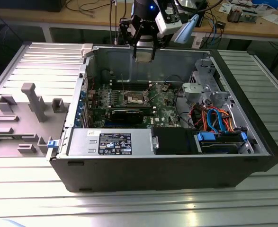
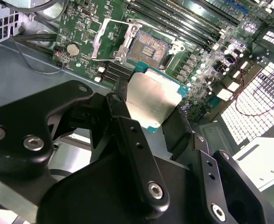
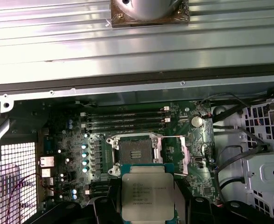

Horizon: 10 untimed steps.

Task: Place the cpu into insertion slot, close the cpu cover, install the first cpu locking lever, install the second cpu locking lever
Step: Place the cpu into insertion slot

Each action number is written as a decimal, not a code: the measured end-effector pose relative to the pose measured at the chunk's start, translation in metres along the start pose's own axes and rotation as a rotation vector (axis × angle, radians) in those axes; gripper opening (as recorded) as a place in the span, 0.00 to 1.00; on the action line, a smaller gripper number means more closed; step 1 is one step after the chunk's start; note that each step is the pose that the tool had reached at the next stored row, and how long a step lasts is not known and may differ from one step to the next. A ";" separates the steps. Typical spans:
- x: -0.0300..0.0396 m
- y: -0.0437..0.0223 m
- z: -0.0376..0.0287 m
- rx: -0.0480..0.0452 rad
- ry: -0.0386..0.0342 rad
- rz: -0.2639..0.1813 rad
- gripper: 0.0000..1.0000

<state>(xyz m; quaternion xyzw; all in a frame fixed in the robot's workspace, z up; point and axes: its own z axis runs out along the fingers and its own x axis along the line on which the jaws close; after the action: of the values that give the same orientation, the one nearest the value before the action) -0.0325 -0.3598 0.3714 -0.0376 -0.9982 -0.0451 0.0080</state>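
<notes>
My gripper point(image 1: 143, 53) hangs over the open computer case, near its far wall, shut on the cpu point(image 2: 151, 98), a flat square chip with a silvery face and a green rim. In both wrist views the black fingers point(image 2: 120, 112) clamp two opposite edges of the cpu point(image 3: 147, 189). Below it on the green board lies the insertion slot point(image 3: 134, 151), bare, its contact field showing point(image 2: 148, 48). The cpu cover point(image 2: 98, 41) is flipped open beside the slot. The cpu is well above the board, touching nothing. I cannot pick out the locking levers with certainty.
Inside the case are a grey power supply box point(image 1: 110, 142), a black drive box point(image 1: 174, 141), a blue-tabbed drive bay point(image 1: 221, 142), orange and blue cables point(image 1: 214, 118) and a long black expansion card point(image 1: 127, 113). Memory slots point(image 3: 125, 120) flank the slot. A grey fixture point(image 1: 30, 101) stands at the exterior view's left.
</notes>
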 end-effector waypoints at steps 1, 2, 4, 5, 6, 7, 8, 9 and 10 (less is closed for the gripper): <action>0.0000 0.0000 0.0000 0.0000 -0.0001 0.001 0.54; 0.0000 0.0000 0.0000 0.0000 -0.0003 0.004 0.54; 0.0000 0.0000 0.0000 -0.0001 -0.0007 0.007 0.54; 0.0000 0.0000 0.0000 -0.0002 -0.0009 0.010 0.54; 0.0000 0.0000 0.0000 -0.0002 -0.0010 0.012 0.54; 0.0000 0.0000 0.0000 -0.0002 -0.0012 0.014 0.54; 0.0000 0.0000 0.0000 -0.0003 -0.0015 0.017 0.54; 0.0000 0.0000 0.0000 -0.0003 -0.0017 0.019 0.54; 0.0000 0.0000 0.0000 -0.0003 -0.0017 0.019 0.54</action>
<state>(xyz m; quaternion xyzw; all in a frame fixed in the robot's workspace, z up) -0.0325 -0.3598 0.3714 -0.0471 -0.9978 -0.0451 0.0076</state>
